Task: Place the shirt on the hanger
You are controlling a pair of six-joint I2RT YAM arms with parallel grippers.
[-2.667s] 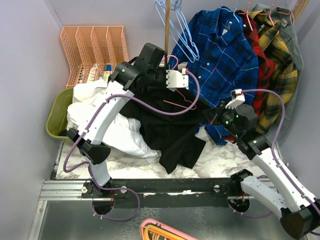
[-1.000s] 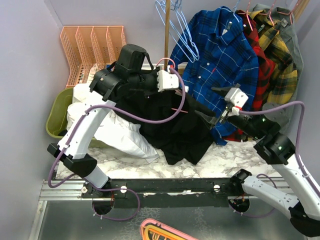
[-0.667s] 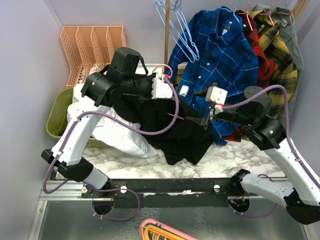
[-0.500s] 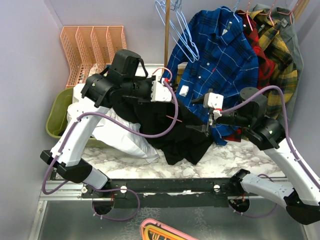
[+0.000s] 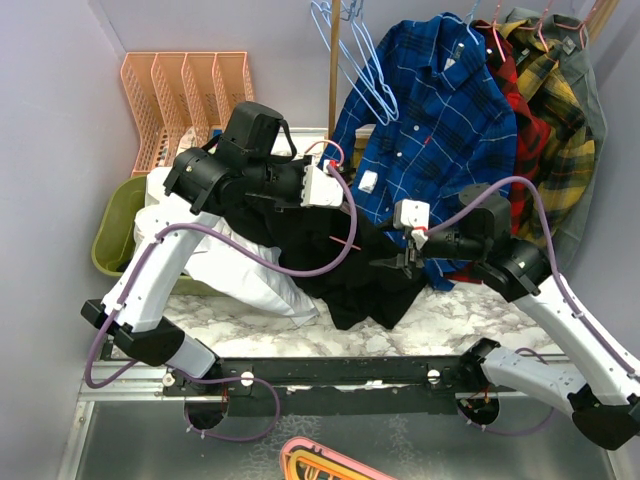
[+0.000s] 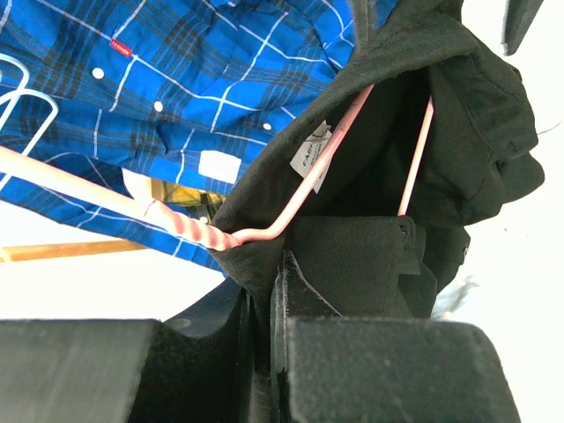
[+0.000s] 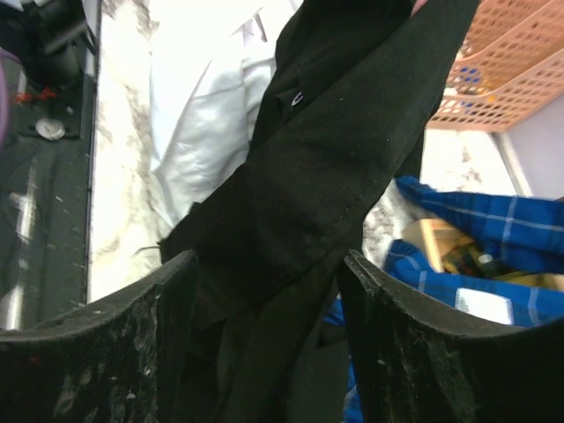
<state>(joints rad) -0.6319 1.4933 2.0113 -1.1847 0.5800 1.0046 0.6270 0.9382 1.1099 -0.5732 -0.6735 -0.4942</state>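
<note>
While the left gripper is pinching shut on the hanger near its twisted neck, the wire is sitting inside the collar of the shirt just above. The right gripper is straddling black fabric with its fingers apart, and the shoulders are likely not yet seated.

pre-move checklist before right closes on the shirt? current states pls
1. Left gripper shut on hanger neck: ok.
2. Hanger arm inside shirt collar: ok, the left wrist view shows it.
3. Right gripper open: ok.
4. Shirt fabric between the right jaws: ok, it fills the gap.
5. Shirt seated on both hanger arms: cannot tell, fabric is bunched.
6. Plaid shirt clear of right gripper: cannot tell, it lies close behind.
</note>
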